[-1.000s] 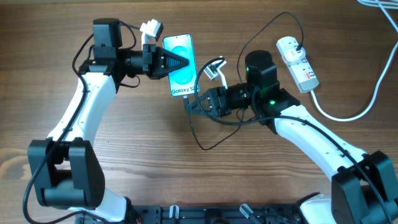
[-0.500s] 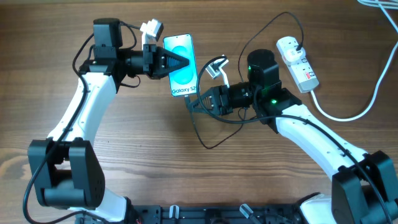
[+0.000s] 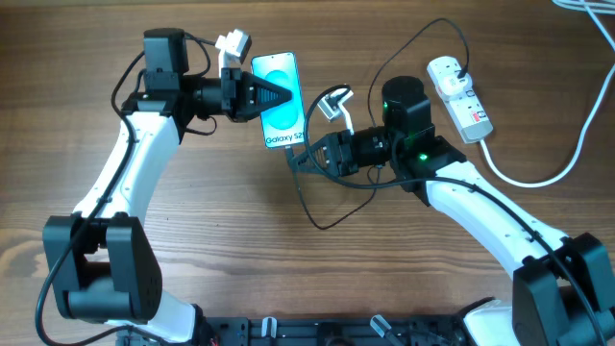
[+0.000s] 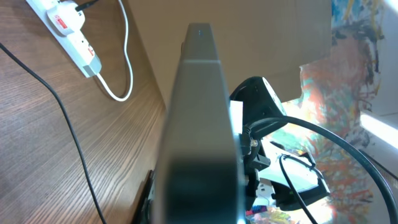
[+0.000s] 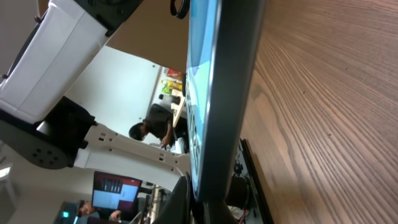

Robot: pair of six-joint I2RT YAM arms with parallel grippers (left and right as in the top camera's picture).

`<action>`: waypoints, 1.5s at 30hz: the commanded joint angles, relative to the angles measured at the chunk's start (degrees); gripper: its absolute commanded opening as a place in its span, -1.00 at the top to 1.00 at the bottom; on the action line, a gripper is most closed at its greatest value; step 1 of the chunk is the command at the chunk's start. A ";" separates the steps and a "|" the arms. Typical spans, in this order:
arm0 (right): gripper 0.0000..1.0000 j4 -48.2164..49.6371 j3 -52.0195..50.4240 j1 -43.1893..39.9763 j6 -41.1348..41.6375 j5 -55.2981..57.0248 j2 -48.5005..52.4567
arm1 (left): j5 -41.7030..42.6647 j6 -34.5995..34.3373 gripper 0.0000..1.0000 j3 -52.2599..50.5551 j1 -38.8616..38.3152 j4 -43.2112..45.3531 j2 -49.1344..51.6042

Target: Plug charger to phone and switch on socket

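Observation:
The phone (image 3: 283,108), cyan screen with a white "Galaxy" strip, is held above the table by my left gripper (image 3: 281,96), which is shut on its upper half. In the left wrist view its dark edge (image 4: 199,118) fills the middle. My right gripper (image 3: 300,158) sits at the phone's lower end, shut on the charger plug, which is hidden between the fingers. The thin black charger cable (image 3: 322,225) loops down and back up to the white socket (image 3: 462,98) at the far right. The right wrist view shows the phone edge-on (image 5: 233,93) just above my fingers (image 5: 214,208).
The socket's thick white cord (image 3: 567,144) curves off to the right edge. The socket (image 4: 69,32) and the black cable (image 4: 65,130) also show in the left wrist view. The wooden table (image 3: 240,250) runs under both arms.
My right gripper has edged slightly forward and right, closer against the phone's lower end. The left arm and the phone have stayed still.

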 commanded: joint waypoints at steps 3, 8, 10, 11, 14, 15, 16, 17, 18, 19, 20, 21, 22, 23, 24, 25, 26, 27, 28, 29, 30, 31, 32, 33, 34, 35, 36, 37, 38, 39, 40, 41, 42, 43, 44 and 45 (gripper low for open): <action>0.91 4.37 0.17 -1.40 3.28 7.19 0.74 | 3.61 4.11 0.92 0.24 -0.44 -2.64 -0.52; 0.91 6.49 0.17 -1.40 4.96 10.25 0.74 | 2.91 4.15 0.92 0.24 -1.81 -3.21 -0.52; 0.91 6.51 0.17 -1.40 4.94 10.75 0.74 | 2.47 4.15 0.92 0.24 -2.14 -3.21 -0.52; 0.91 6.54 0.17 -1.40 4.94 10.97 0.74 | 2.29 4.15 0.92 0.24 -2.32 -3.21 -0.52; 0.91 6.54 0.17 -1.40 4.94 11.52 0.74 | 2.25 4.15 0.92 0.24 -2.36 -3.48 -0.52; 0.91 6.54 0.17 -1.40 4.92 11.76 0.74 | 2.25 4.15 0.92 0.24 -2.36 -3.65 -0.52; 0.92 6.67 0.17 -1.42 4.90 11.98 0.74 | 2.25 4.15 0.92 0.24 -2.36 -3.80 -0.52; 0.91 6.82 0.17 -1.42 4.90 12.07 0.74 | 2.27 4.13 0.92 0.24 -2.38 -3.89 -0.52; 0.91 7.08 0.17 -1.42 4.87 12.07 0.74 | 2.27 4.13 0.92 0.24 -2.36 -4.00 -0.52; 0.91 7.19 0.17 -1.42 4.90 12.07 0.74 | 2.27 4.13 0.92 0.24 -2.36 -4.07 -0.52; 0.91 7.26 0.17 -1.42 4.90 12.04 0.74 | 2.27 4.15 0.92 0.24 -2.36 -4.07 -0.52; 0.91 7.30 0.17 -1.42 4.87 12.04 0.74 | 2.27 4.13 0.92 0.24 -2.36 -4.07 -0.52; 0.92 7.30 0.17 -1.42 4.90 12.04 0.74 | 2.27 4.13 0.92 0.24 -2.36 -4.07 -0.52; 0.91 7.32 0.17 -1.42 4.92 12.02 0.74 | 2.27 4.15 0.92 0.24 -2.36 -4.07 -0.52; 0.91 7.30 0.17 -1.42 4.87 12.02 0.74 | 2.27 4.13 0.92 0.24 -2.36 -4.07 -0.52; 0.91 7.30 0.17 -1.42 4.70 12.02 0.74 | 2.27 4.13 0.92 0.24 -2.36 -4.09 -0.52; 0.91 7.30 0.17 -1.42 4.17 12.02 0.74 | 2.27 4.11 0.92 0.24 -2.36 -4.17 -0.52; 0.76 7.30 0.17 -1.42 3.48 11.98 0.74 | 2.27 4.11 0.92 0.24 -2.36 -4.33 -0.52; 0.32 7.28 0.17 -1.42 3.34 11.78 0.74 | 2.27 4.13 0.92 0.24 -2.36 -4.48 -0.52; -0.20 7.17 0.17 -1.40 3.37 11.39 0.74 | 2.27 4.13 0.92 0.24 -2.36 -4.50 -0.52; -0.45 7.10 0.17 -1.40 3.32 10.75 0.74 | 2.10 4.13 0.92 0.24 -2.34 -4.50 -0.52; -0.51 7.10 0.17 -1.40 3.06 9.64 0.74 | 1.81 4.13 0.92 0.24 -2.32 -4.50 -0.52; -0.55 7.10 0.17 -1.40 2.43 8.13 0.74 | 1.25 4.13 0.92 0.24 -2.32 -4.50 -0.52; -0.59 7.10 0.17 -1.40 1.36 5.64 0.74 | 0.63 4.13 0.92 0.24 -2.32 -4.50 -0.52; -0.61 7.06 0.17 -1.40 0.52 3.41 0.74 | 0.48 4.13 0.92 0.24 -2.32 -4.50 -0.52; -0.63 6.93 0.17 -1.40 0.04 1.29 0.74 | 0.33 4.13 0.92 0.24 -2.32 -4.50 -0.52; -0.66 6.36 0.17 -1.40 -1.07 -1.11 0.74 | 0.33 4.13 0.92 0.24 -2.32 -4.48 -0.52; -0.72 5.79 0.17 -1.40 -1.86 -3.50 0.74 | 0.33 4.13 0.92 0.24 -2.32 -4.48 -0.52; -0.78 5.07 0.17 -1.40 -2.78 -5.14 0.74 | 0.28 4.13 0.92 0.24 -2.32 -4.48 -0.52; -0.79 4.00 0.17 -1.40 -3.63 -5.81 0.74 | 0.02 4.13 0.92 0.24 -2.32 -4.48 -0.52; -0.81 3.30 0.17 -1.40 -4.37 -6.08 0.74 | -0.15 4.13 0.92 0.24 -2.32 -4.48 -0.52; -0.83 2.40 0.17 -1.40 -5.29 -6.03 0.74 | -0.44 4.13 0.92 0.24 -2.32 -4.50 -0.52; -0.84 1.88 0.17 -1.40 -5.64 -5.77 0.74 | -0.55 4.13 0.92 0.24 -2.32 -4.50 -0.52; -0.85 1.07 0.17 -1.40 -5.64 -5.05 0.74 | -0.55 4.13 0.92 0.24 -2.32 -4.50 -0.52; -0.85 0.81 0.17 -1.40 -5.62 -4.70 0.74 | -0.55 4.13 0.92 0.24 -2.32 -4.50 -0.52; -0.85 0.20 0.17 -1.40 -5.95 -3.98 0.74 | -0.55 4.13 0.92 0.24 -2.32 -4.50 -0.52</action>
